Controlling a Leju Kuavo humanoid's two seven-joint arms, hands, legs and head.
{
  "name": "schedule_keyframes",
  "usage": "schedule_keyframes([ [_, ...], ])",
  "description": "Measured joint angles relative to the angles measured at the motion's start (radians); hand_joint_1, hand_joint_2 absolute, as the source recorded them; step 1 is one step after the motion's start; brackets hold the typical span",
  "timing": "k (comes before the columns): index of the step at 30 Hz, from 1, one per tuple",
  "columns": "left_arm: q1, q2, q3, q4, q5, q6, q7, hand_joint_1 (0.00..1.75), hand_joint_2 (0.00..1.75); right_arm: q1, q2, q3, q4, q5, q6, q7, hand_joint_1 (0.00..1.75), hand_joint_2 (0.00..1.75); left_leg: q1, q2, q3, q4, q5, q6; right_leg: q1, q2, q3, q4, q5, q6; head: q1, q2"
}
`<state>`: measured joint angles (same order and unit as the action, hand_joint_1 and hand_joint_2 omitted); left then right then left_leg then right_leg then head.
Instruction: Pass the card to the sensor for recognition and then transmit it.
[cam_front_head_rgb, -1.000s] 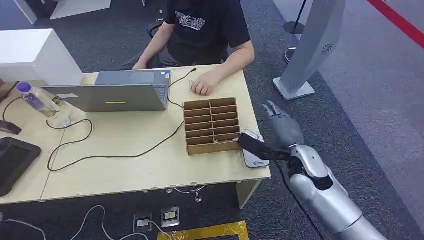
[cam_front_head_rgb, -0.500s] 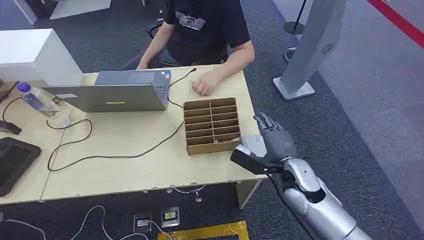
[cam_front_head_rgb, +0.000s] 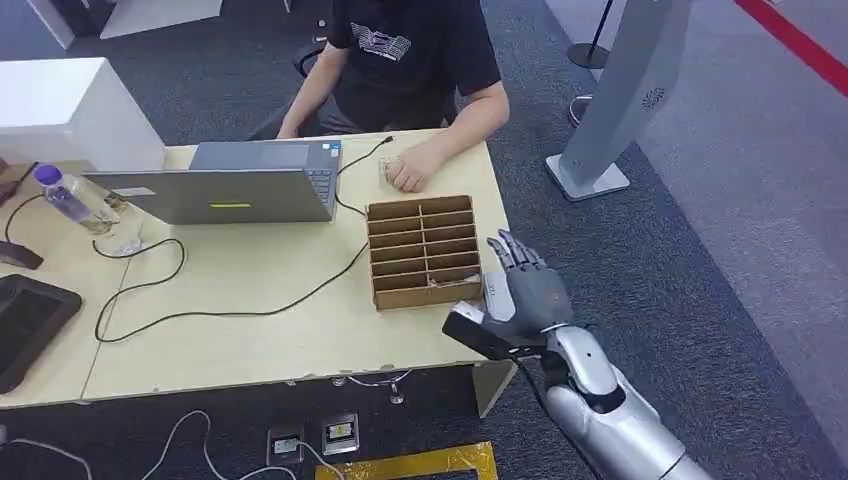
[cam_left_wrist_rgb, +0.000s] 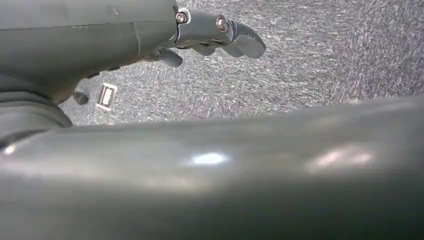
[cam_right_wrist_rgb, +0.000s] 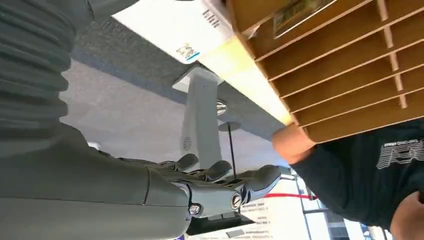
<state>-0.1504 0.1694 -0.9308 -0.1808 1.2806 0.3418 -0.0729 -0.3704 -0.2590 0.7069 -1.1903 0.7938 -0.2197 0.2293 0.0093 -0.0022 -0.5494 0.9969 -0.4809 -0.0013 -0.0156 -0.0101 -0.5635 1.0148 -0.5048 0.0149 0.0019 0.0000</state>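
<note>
Card (cam_front_head_rgb: 437, 283) sits in the front row of the wooden organizer (cam_front_head_rgb: 422, 250) on the table (cam_front_head_rgb: 250, 310), untouched; the right wrist view shows it as a printed slip (cam_right_wrist_rgb: 295, 12) tucked in the nearest compartment. Not picked yet.

Change: over the last second the right hand (cam_front_head_rgb: 525, 295) has swung in from beside the table's right edge and dropped toward the front right corner. It is now just beside the organizer's near right corner and partly covers the white card sensor (cam_front_head_rgb: 497, 290), which lies at that table edge. Judgement: this is the approach to grab the card; pick, scan and handover are all still ahead.

Right hand: fingers (cam_front_head_rgb: 510, 255) spread wide and pointing away from the robot, thumb out toward the organizer, nothing held. Cannot tell whether it touches the sensor or the table. In its wrist view the hand (cam_right_wrist_rgb: 220, 187) is empty too.

Left hand (cam_left_wrist_rgb: 215, 35): hangs over the carpet, fingers loosely extended, holds nothing.

A person sits behind the table, a hand (cam_front_head_rgb: 405, 175) resting near the laptop (cam_front_head_rgb: 230, 185).
</note>
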Motion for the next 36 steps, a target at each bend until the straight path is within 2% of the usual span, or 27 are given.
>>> schedule_keyframes([
  [9, 0.000, 0.000, 0.000, 0.000, -0.002, 0.001, 0.000, 0.00, 0.00, -0.018, 0.044, 0.008, 0.070, 0.019, -0.006, -0.005, 0.00, 1.75, 0.000, 0.000, 0.000, 0.000, 0.000, 0.000, 0.000, 0.000, 0.000, 0.000, 0.000, 0.000, 0.000, 0.000],
  [18, 0.000, -0.003, 0.000, 0.000, -0.003, 0.002, -0.003, 0.00, 0.00, -0.062, 0.097, 0.021, 0.182, 0.108, -0.044, -0.027, 0.00, 1.75, 0.000, 0.000, 0.000, 0.000, 0.000, 0.000, 0.000, -0.001, 0.000, 0.000, 0.000, 0.000, 0.000, 0.000],
  [36, 0.000, -0.005, 0.000, 0.000, -0.005, 0.002, -0.004, 0.00, 0.00, -0.079, 0.139, 0.021, 0.236, 0.169, -0.037, -0.034, 0.00, 1.75, 0.000, 0.000, 0.000, 0.000, 0.000, 0.000, 0.000, 0.000, 0.000, 0.000, 0.000, 0.000, 0.000, 0.000],
])
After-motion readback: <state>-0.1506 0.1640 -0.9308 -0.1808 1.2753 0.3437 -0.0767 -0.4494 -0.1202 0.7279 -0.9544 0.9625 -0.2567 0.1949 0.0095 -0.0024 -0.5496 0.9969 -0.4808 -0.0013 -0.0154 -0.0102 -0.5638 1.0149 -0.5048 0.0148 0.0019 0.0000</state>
